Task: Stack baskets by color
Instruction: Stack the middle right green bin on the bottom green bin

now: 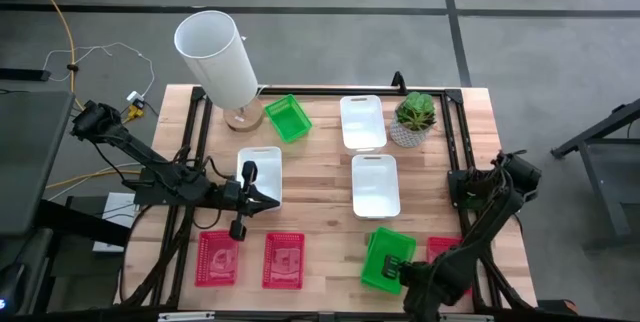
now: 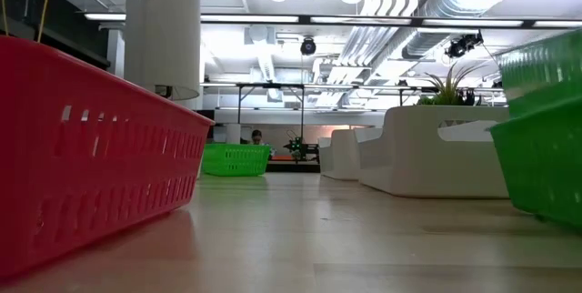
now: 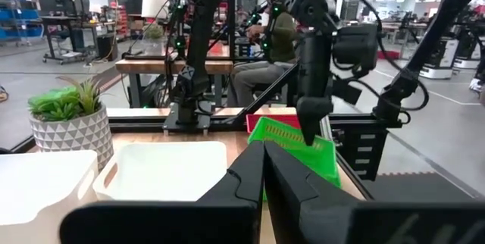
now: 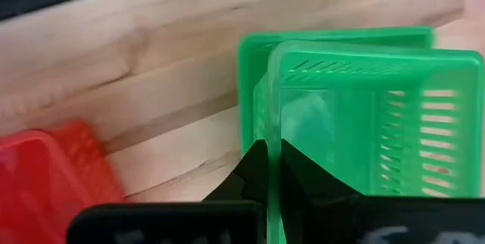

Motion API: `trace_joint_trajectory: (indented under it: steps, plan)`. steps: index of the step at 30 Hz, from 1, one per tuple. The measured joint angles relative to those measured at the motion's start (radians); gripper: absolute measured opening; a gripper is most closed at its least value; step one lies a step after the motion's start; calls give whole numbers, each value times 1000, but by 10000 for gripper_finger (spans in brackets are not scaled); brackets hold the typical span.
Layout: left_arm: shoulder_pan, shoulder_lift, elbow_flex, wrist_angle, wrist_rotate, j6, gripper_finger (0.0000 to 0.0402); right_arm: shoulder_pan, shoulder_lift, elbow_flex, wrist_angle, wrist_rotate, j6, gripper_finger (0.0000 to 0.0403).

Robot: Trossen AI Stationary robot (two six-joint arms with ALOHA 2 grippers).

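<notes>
Right gripper (image 4: 269, 170) is clamping a green basket's (image 4: 364, 115) wall, near right; left gripper (image 1: 268, 200) is idling clenched beside a white basket (image 1: 262, 165).

left hand (image 1: 272, 200) closed; right hand (image 4: 273, 153) closed.

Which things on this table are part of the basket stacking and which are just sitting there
Part of the job: red baskets; green baskets; white baskets.
Just sitting there: white cylinder; potted plant.
</notes>
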Motion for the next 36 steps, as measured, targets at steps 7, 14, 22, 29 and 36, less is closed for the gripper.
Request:
trace_joint_trajectory:
  steps: [7,14,22,29,36]
  plan:
    - [0,0,0,0,0,0,0,-41,0,-27,57,-59,-10,0]
    - [0,0,0,-1,0,0,0,-43,-55,-17,67,-25,-6,0]
    - [0,0,0,-1,0,0,0,-44,-93,-16,100,0,12,0]
    - [0,0,0,-4,1,0,0,-33,-93,-23,126,-15,115,0]
    - [0,0,0,-4,1,0,0,-5,-92,-23,143,-9,131,0]
